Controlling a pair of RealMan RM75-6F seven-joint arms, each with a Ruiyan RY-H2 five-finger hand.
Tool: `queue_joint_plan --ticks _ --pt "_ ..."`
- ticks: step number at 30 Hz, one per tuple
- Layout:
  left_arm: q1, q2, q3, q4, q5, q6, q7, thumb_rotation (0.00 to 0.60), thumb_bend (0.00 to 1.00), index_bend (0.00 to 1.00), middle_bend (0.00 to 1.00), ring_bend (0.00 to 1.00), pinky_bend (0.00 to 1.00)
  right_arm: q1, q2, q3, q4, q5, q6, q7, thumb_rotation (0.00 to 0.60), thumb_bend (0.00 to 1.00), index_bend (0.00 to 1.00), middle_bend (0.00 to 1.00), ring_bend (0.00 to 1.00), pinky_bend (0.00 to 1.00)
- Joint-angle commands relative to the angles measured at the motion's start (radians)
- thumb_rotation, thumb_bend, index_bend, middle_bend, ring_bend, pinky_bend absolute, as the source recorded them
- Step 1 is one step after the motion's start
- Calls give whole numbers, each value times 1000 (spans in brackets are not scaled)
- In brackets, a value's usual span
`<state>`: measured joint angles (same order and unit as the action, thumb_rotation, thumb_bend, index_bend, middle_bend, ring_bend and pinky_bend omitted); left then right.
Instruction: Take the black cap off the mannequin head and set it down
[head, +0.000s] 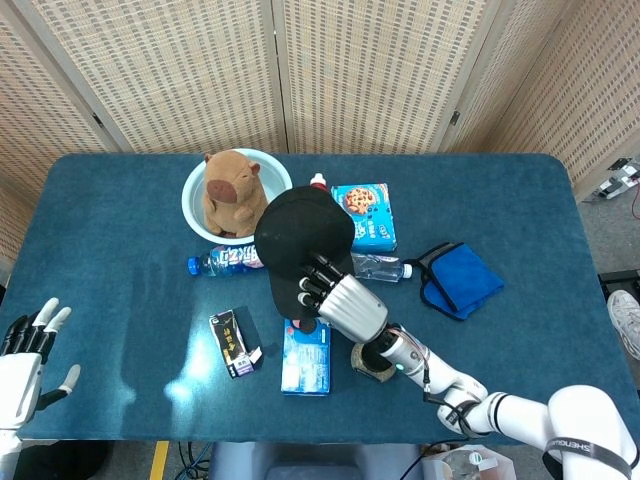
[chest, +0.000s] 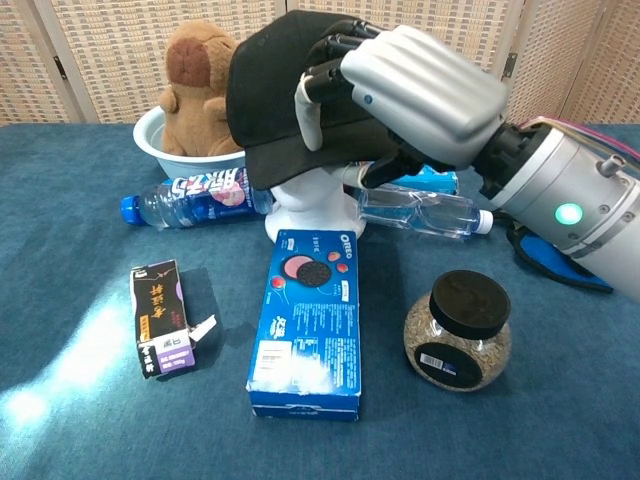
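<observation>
On the blue table (head: 120, 200), "OREO" marks the cookie box (chest: 305, 320).

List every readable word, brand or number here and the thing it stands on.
"OREO": blue cookie box, near its top end.
Chinese characters on the water bottle label: too blurred to read.
Print on the small dark carton: too small.
Barcode label on the jar: too small.
Blue snack box behind the black cap: unreadable.

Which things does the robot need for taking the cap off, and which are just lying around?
Needed:
black cap
mannequin head
right hand, gripping the cap's brim

Just lying around:
capybara plush in a white bowl
water bottle
Oreo box
jar
blue cloth
small dark carton
</observation>
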<state>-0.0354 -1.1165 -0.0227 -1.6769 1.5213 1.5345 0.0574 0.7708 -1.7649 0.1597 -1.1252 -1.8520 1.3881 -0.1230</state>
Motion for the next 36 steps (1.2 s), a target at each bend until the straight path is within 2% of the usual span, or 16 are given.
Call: queue_joint_plan --ticks 1,17,36 --pt "1 0 0 2 -1 2 -2 600 311 94 0 0 0 5 -6 4 9 6 13 9 600 538 687 483 242 144" --pt "1 -2 -3 13 -6 -2 -11 600 311 94 0 0 0 37 -43 88 54 60 131 36 600 540 735 517 276 143" --pt "1 -3 -2 20 -9 -4 -19 600 311 94 0 0 0 121 -54 199 115 152 154 13 600 541 759 532 298 157"
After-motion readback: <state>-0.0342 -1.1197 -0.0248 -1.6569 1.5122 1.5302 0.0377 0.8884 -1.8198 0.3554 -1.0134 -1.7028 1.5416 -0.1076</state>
